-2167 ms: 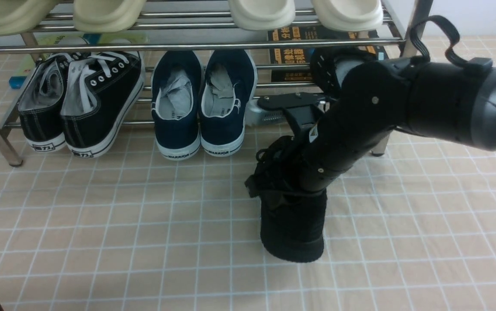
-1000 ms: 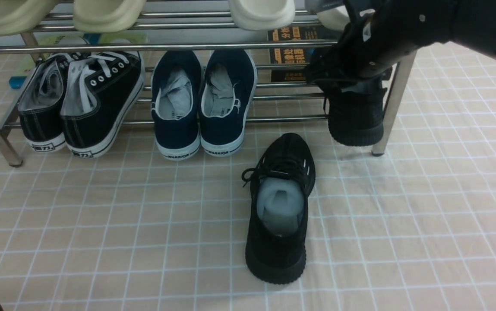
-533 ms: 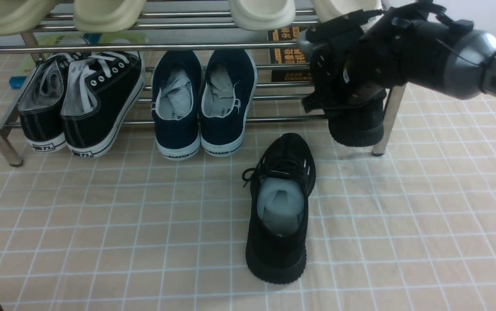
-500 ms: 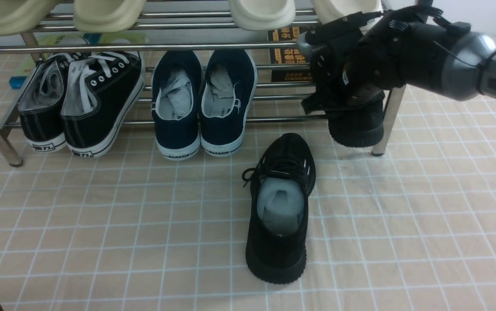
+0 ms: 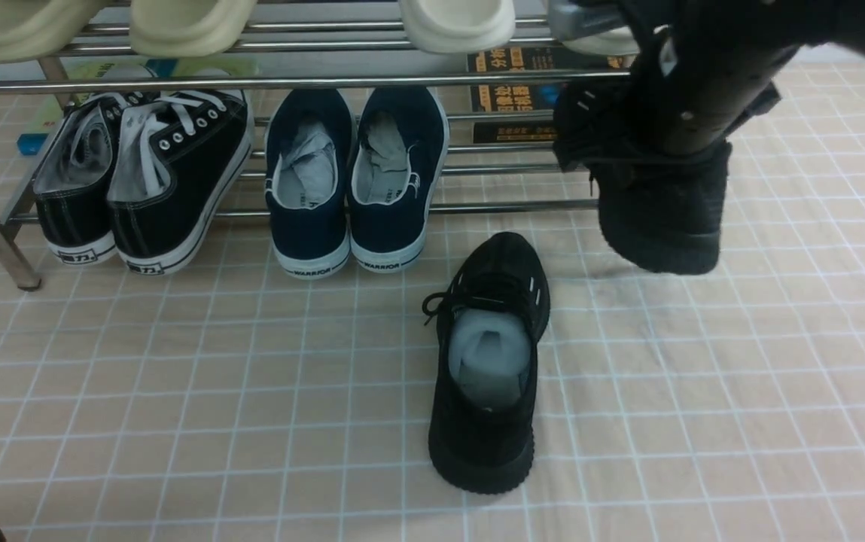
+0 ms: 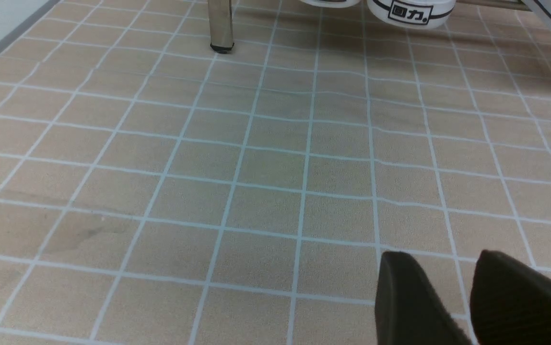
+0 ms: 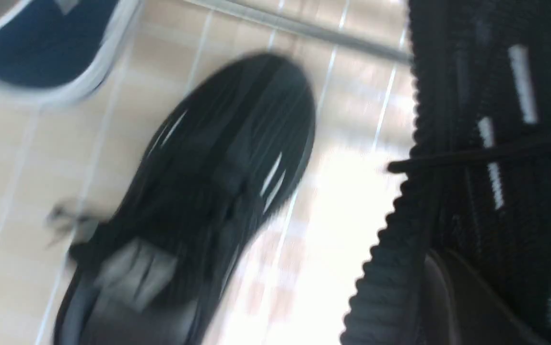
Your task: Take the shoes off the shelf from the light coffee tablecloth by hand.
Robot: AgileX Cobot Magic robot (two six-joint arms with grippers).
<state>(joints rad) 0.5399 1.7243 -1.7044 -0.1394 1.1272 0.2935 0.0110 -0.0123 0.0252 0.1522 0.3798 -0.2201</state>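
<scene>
One black knit lace-up sneaker with a ribbed black sole lies flat on the desk, on the beige-tan tablecloth with a white grid. It sits in front of the shelf and apart from it, heel toward the camera, grey lining showing. The right wrist view shows the same shoe, blurred.

The other black knit sneaker is up in the air at the right end of the chrome tube shoe rack. It hangs heel-down under the right arm, in front of the lower tier and clear of the cloth. Whether it touches the bars cannot be told. In the wrist view its ribbed sole and laces fill the near side. The right gripper is clamped on it, with one dark finger pressed against the sole's edge.

On the lower tier, left of the lifted shoe, stands a navy white-soled pair marked "WARRIOR". Further left is a black canvas pair with white laces, leaning to one side. Cream slippers rest on the top tier.

The left gripper hovers low over bare cloth near a rack leg. Its two dark fingers are parted and hold nothing.
</scene>
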